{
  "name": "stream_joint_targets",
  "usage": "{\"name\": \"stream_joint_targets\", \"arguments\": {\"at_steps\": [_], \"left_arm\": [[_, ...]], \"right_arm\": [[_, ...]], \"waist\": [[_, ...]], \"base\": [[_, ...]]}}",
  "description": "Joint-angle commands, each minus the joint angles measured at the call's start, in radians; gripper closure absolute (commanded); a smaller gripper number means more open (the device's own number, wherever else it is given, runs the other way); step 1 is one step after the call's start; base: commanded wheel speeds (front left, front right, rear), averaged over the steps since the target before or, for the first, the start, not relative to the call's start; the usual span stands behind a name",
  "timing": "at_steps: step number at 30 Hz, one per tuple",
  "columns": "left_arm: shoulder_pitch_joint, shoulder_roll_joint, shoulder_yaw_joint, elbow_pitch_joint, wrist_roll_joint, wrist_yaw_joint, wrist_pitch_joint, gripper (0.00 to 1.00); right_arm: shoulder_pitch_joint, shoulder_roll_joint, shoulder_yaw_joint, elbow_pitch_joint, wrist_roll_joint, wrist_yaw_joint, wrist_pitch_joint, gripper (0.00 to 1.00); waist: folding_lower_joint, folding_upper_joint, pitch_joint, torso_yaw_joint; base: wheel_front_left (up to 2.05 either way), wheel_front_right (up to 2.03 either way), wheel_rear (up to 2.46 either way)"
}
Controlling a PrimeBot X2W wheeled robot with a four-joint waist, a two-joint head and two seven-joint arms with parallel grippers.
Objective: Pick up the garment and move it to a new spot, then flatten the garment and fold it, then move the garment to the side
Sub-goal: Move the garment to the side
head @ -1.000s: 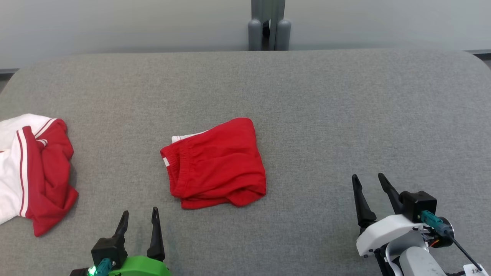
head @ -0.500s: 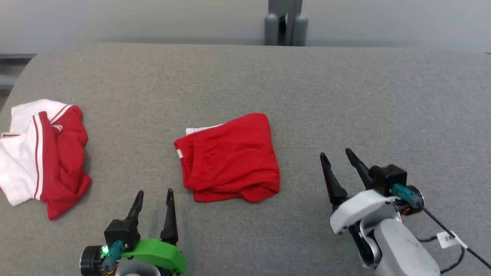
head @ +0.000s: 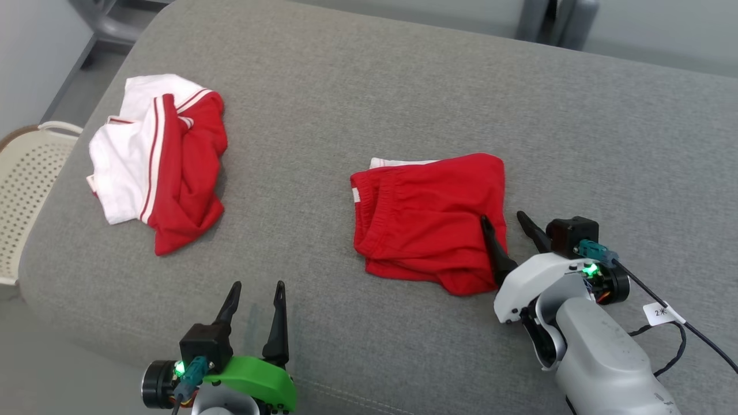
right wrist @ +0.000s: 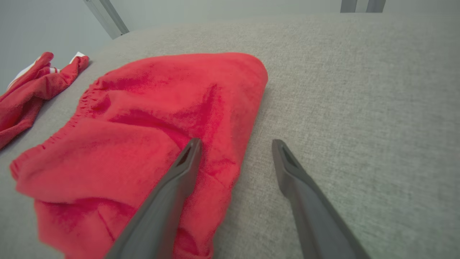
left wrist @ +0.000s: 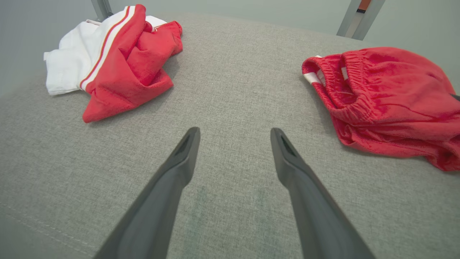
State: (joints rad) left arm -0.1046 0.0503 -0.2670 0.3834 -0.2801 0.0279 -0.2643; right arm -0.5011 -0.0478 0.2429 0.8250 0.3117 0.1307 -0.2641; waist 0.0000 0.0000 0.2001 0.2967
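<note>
A red folded garment (head: pixel 426 219) with an elastic waistband lies mid-surface, also seen in the left wrist view (left wrist: pixel 388 104) and the right wrist view (right wrist: pixel 151 118). A crumpled red-and-white garment (head: pixel 161 161) lies at the far left (left wrist: pixel 118 61) (right wrist: pixel 32 93). My right gripper (head: pixel 501 217) is open at the red garment's right edge. One finger hangs over the cloth, the other over bare grey fabric (right wrist: pixel 236 141). My left gripper (head: pixel 258 285) is open near the front edge, between the two garments and holding nothing (left wrist: pixel 234 131).
Both garments lie on a grey padded surface (head: pixel 369 86), whose rounded left and front edges are close to my left arm. A cream perforated basket (head: pixel 29 184) stands beyond the left edge. Grey posts (head: pixel 553 23) rise behind. A tagged cable (head: pixel 663 314) trails from my right wrist.
The head camera has turned left and down, so the whole picture shifted right. My right gripper has moved forward and left to the red garment's right edge. Both grippers stay open.
</note>
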Motion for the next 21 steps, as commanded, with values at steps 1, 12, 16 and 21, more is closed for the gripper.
{"name": "stream_joint_targets", "arguments": {"at_steps": [1, 12, 16, 21], "left_arm": [[-0.012, 0.001, -0.005, -0.007, 0.002, 0.003, 0.000, 0.00], [-0.017, 0.002, 0.019, -0.021, 0.027, -0.001, 0.000, 0.00], [-0.035, 0.002, 0.014, -0.020, 0.048, -0.020, 0.000, 0.00], [-0.070, 0.002, -0.003, -0.017, 0.063, -0.037, 0.000, 0.00]], "right_arm": [[-0.009, -0.005, 0.004, 0.018, 0.028, 0.000, 0.000, 0.00], [0.012, -0.007, -0.023, -0.068, 0.049, -0.001, 0.000, 1.00], [0.030, -0.005, -0.015, -0.112, 0.060, -0.001, 0.000, 1.00], [0.041, -0.004, 0.005, -0.145, 0.058, -0.001, 0.000, 1.00]], "waist": [[0.0000, 0.0000, 0.051, 0.073], [0.0000, 0.0000, 0.031, -0.039], [0.0000, 0.0000, 0.003, -0.178], [0.0000, 0.0000, -0.010, -0.385]], "base": [[0.00, 0.00, 0.00], [0.00, 0.00, 0.00], [0.00, 0.00, 0.00], [0.00, 0.00, 0.00]]}}
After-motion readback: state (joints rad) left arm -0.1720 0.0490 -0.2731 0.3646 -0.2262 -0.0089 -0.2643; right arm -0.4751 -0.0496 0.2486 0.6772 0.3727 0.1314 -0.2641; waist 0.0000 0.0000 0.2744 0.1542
